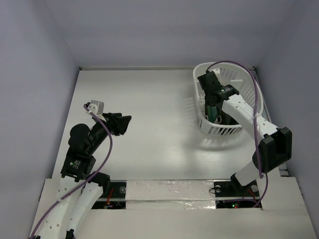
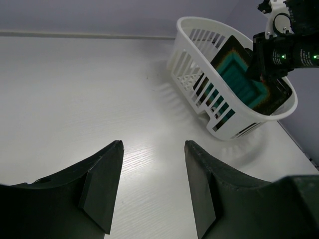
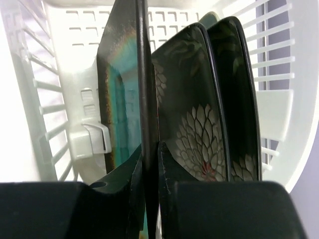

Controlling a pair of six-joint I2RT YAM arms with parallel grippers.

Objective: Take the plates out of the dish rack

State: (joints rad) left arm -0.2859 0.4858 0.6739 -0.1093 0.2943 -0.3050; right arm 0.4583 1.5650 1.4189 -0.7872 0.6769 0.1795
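Nearest my right wrist camera, the right end effector (image 3: 148,149) has its two dark fingers on either side of the rim of the teal plate (image 3: 119,99). As far as I can judge it is clenched on that rim and grasping the plate edge-on.

The dish rack (image 1: 219,130), the largest thing here, sits at about 1 o'clock on the tabletop (image 1: 149,109), and the right arm reaches down into it from above. Inside, the plates stand on edge, side by side. The teal one is towards 9 o'clock in the wrist view, and the two black flowered plates (image 3: 192,124) are just beside it towards 3 o'clock. At least three plates are therefore in the rack.

The left end effector (image 2: 153,147) hangs at about 8 o'clock in the overhead view, well apart from the rack. It is released, with nothing between its fingers.

I judge the task to be at its very start. I see no plate set down outside the rack, and the teal plate is gripped but not lifted out. Every plate is left to unload.

The tabletop is white with a faint grain and lit brightly enough to throw soft shadows of the rack's slats. Plain pale lavender-grey walls (image 1: 149,30) close it in at 9, 12 and 3 o'clock. A strip of shiny tape (image 1: 169,189) runs along the near edge at 6 o'clock, between the arm bases.
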